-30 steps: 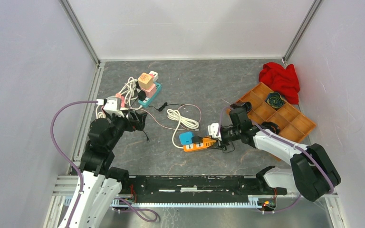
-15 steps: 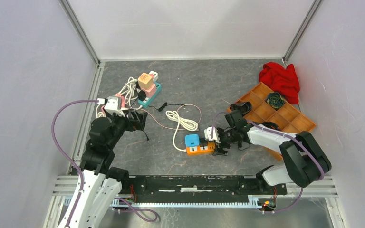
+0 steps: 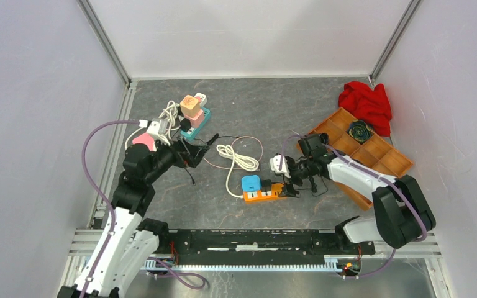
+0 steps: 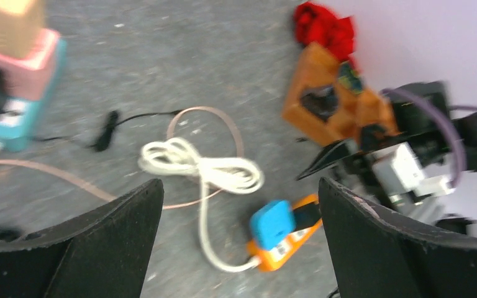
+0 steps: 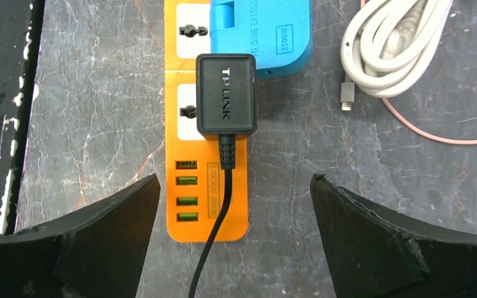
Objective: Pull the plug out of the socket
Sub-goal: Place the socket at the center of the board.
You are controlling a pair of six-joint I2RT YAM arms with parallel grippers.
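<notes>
Two arms, one desk [image 3: 286,112], three views.

Top external: right gripper [image 3: 289,185] sits at the right-hand end of the orange power strip [image 3: 258,197], jaws spread. A second ago it sat in nearly the same place with a narrower set; it has since widened. Black plug [image 3: 267,185] is seated in the strip, just beside the blue adapter [image 3: 251,183]. The strip has shifted a little to the right and lies more level across the view than before. Left gripper [image 3: 196,152] has advanced toward the centre, over thin cords near the coiled white cable [image 3: 236,155]. Red cloth [image 3: 365,102] and orange tray [image 3: 379,158] at far right, unchanged.

Left wrist: left gripper jaws wide apart, holding nothing. Strip, blue adapter and white cable lie on the desk beyond them. Picture blurred.

Right wrist: right gripper jaws wide, one on either side of the strip's USB end, touching nothing. Plug, marked TP-LINK, is plugged into the strip, its black cord running down past the USB ports. Blue adapter lies at the plug's upper right.
</notes>
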